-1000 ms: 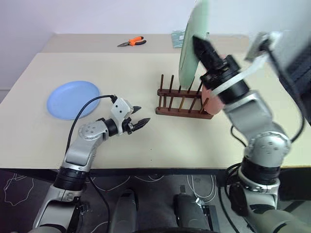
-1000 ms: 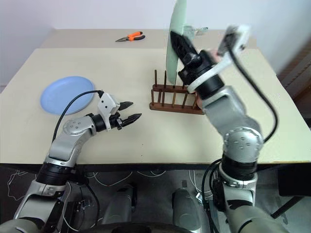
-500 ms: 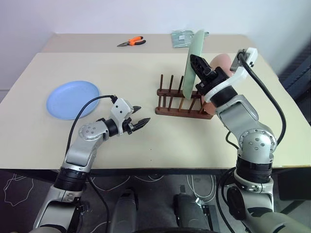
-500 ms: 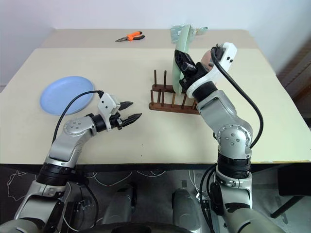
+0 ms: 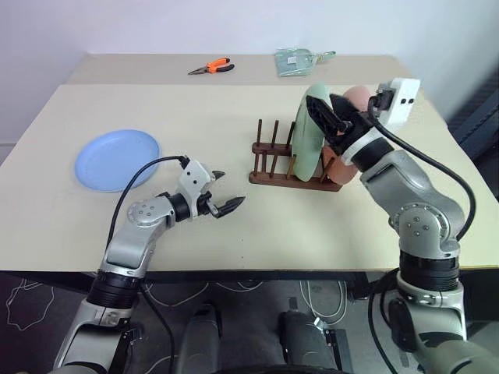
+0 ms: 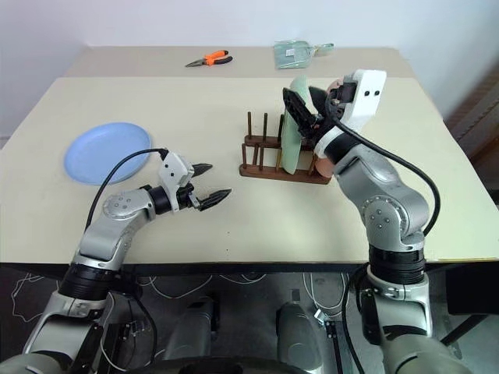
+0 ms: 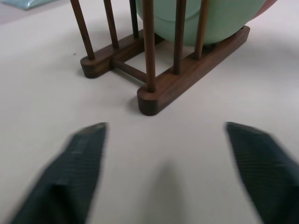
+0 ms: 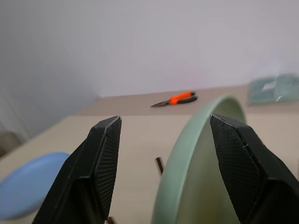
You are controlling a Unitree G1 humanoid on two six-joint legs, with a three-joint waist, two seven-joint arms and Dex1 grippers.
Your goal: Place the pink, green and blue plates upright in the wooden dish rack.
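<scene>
Left eye view showed my right gripper [image 5: 329, 117] with fingers spread astride the green plate [image 5: 309, 140], which stood upright in the rack [image 5: 292, 167] beside the pink plate [image 5: 355, 101]. My left gripper [image 5: 224, 192] hovered released over bare tabletop [image 5: 312, 226]. The blue plate [image 5: 117, 159] lay flat near the left edge.

Between the blue plate [image 5: 117, 160] on the left and the wooden dish rack [image 5: 292, 166], the bench [image 5: 234, 117] lies bare apart from the left claw [image 5: 223, 192], its jaws wide apart. The rack's left slots stand free; the green plate [image 5: 310, 132] and pink plate [image 5: 348, 101] fill its right end, with the right claw [image 5: 327, 117] spread over the green rim. Orange pliers [image 5: 211, 67] lie far back.
</scene>
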